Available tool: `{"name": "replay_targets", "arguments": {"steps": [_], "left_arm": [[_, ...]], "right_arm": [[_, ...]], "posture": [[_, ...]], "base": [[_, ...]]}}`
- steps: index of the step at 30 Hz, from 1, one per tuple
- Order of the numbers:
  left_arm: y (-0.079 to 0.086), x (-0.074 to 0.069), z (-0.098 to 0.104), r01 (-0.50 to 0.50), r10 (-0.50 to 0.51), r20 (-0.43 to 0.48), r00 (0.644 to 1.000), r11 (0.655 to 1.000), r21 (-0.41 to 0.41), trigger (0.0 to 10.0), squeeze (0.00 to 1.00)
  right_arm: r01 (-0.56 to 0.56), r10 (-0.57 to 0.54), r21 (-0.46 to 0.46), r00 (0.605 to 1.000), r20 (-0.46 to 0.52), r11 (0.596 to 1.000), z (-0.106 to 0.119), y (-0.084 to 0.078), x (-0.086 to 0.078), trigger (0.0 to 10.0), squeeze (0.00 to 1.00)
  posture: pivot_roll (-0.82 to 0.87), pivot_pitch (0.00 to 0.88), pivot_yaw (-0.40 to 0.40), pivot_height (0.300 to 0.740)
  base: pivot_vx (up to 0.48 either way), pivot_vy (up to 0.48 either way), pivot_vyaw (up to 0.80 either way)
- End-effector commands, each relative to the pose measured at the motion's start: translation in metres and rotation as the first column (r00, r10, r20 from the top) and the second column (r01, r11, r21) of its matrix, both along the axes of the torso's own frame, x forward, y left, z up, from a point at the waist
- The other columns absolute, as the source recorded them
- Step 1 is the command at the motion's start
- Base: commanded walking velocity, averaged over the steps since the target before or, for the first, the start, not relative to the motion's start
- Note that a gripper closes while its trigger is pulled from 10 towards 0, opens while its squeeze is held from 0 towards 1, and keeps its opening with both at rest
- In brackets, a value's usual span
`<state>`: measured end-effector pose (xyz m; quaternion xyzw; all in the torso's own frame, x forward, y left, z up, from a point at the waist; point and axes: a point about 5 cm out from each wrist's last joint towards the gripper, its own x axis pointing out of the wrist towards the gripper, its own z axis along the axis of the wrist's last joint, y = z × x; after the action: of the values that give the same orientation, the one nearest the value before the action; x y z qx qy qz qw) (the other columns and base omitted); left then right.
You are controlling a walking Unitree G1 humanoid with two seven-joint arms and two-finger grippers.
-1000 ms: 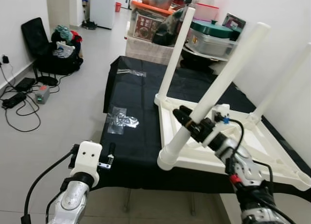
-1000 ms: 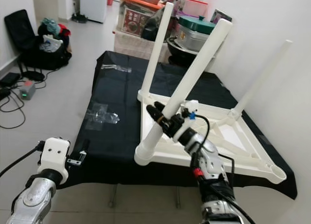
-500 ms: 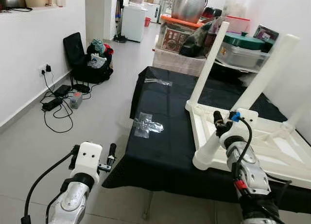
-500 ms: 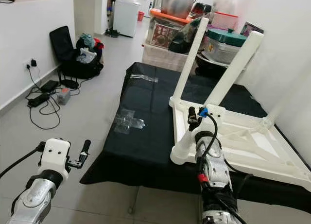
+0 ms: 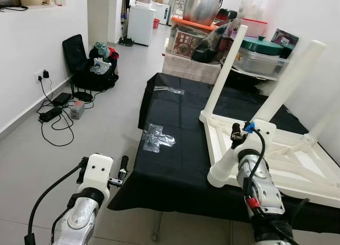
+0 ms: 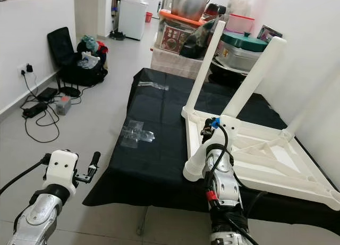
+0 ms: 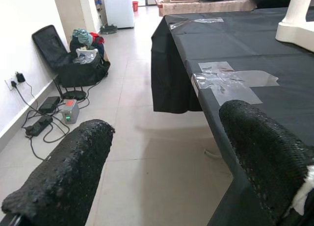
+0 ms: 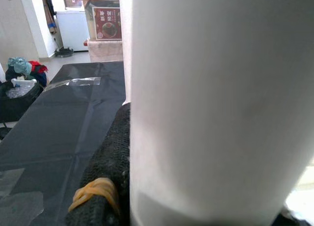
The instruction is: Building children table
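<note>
— Children's table: where?
— Upside down on the black cloth, near its front edge; right gripper clamps a smooth white leg.
— Left gripper?
— Spread wide over bare floor.

The right tool grips a white leg of the upturned children table. It lies on the black-draped counter.

A bright room with white walls and a pale grey tiled floor. An open black suitcase filled with clothes and bags stands by the left wall, cables beside it. Storage boxes and a large metal pot crowd the far end.
</note>
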<state>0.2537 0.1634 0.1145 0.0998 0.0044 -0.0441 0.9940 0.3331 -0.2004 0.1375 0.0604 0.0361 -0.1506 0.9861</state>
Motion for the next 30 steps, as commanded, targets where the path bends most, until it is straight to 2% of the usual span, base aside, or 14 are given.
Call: {"name": "replay_targets", "arguments": {"steps": [1, 4, 8, 16, 24, 30], "left_arm": [[-0.004, 0.0, -0.003, 0.014, -0.015, -0.017, 1.0, 1.0, -0.013, 10.0, 0.0], [-0.004, 0.0, -0.003, 0.014, -0.015, -0.017, 1.0, 1.0, -0.013, 10.0, 0.0], [-0.005, 0.0, -0.004, 0.015, -0.015, -0.02, 1.0, 1.0, -0.013, 10.0, 0.0], [-0.006, 0.0, -0.004, 0.015, -0.016, -0.021, 1.0, 1.0, -0.013, 10.0, 0.0], [-0.006, 0.0, -0.005, 0.015, -0.016, -0.021, 1.0, 1.0, -0.012, 10.0, 0.0], [-0.006, 0.0, -0.005, 0.019, -0.019, -0.024, 1.0, 1.0, -0.009, 10.0, 0.0]], "right_arm": [[0.033, -0.084, -0.161, 0.944, -0.321, 0.986, -0.061, -0.012, -0.024, 10.0, 0.0], [0.033, -0.084, -0.161, 0.944, -0.321, 0.986, -0.061, -0.012, -0.024, 10.0, 0.0], [-0.005, -0.062, -0.218, 0.952, -0.3, 0.976, -0.05, -0.01, -0.02, 10.0, 0.0], [-0.002, -0.08, -0.259, 0.948, -0.307, 0.966, -0.05, -0.011, -0.019, 10.0, 0.0], [-0.001, -0.083, -0.258, 0.946, -0.313, 0.966, -0.051, -0.011, -0.019, 10.0, 0.0], [0.011, -0.075, -0.231, 0.96, -0.269, 0.973, -0.04, -0.016, -0.013, 10.0, 0.0]], "posture": [[0.13, 0.0, -0.193, 0.74], [0.13, 0.0, -0.193, 0.74], [0.12, 0.0, -0.194, 0.74], [0.12, 0.0, -0.198, 0.74], [0.13, 0.0, -0.198, 0.74], [0.12, 0.0, -0.195, 0.74]], "base": [[0.0, 0.0, 0.0], [0.0, 0.0, 0.0], [0.0, 0.0, 0.0], [0.0, 0.0, 0.0], [0.0, 0.0, 0.0], [0.0, 0.0, 0.0]]}}
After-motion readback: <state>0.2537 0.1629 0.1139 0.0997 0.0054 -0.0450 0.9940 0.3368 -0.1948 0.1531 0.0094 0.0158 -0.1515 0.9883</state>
